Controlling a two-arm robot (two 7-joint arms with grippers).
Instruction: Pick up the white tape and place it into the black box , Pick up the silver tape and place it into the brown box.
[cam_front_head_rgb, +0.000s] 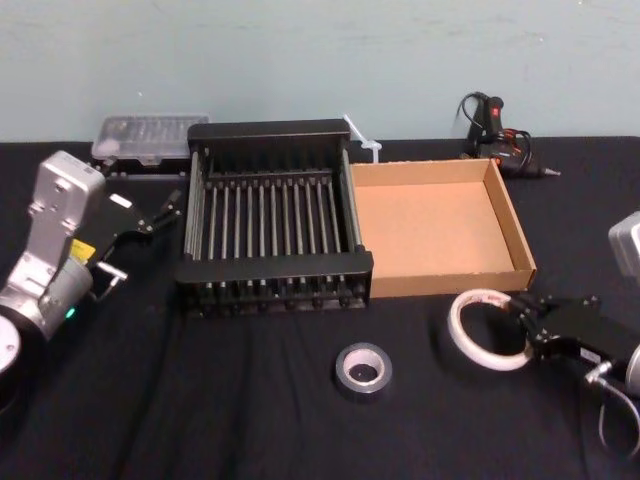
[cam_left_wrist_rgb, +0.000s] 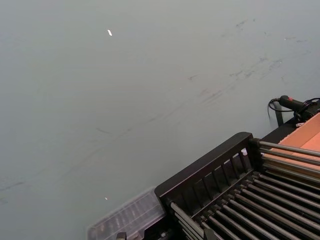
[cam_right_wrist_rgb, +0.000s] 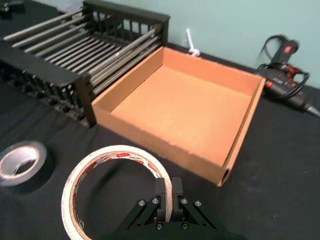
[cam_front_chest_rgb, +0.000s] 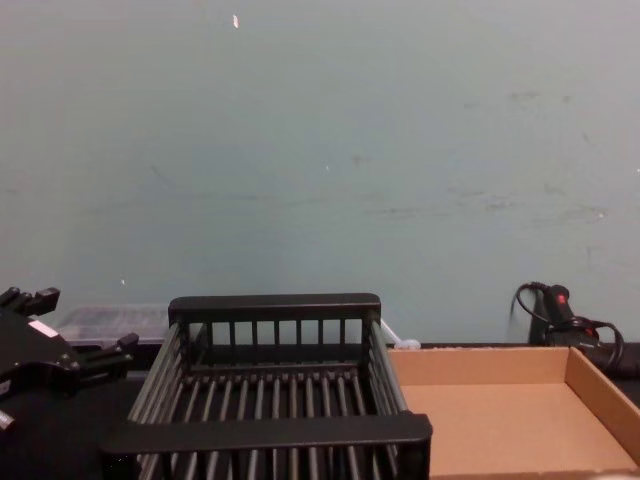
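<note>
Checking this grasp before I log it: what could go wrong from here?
The right hand pinches only one edge of the white tape, so the thin ring may swing or slip. The brown box is nearer than the black box; an early release could land there. A low sweep could knock the silver tape.

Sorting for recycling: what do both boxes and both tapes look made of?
The black box looks like moulded plastic, matte, with slatted walls. The brown box looks like plain cardboard, dull. The white tape, pinched by the right gripper, seems to be thin film on a red-printed core. The silver tape looks like glossy duct tape. The left gripper hovers open left of the black box.
</note>
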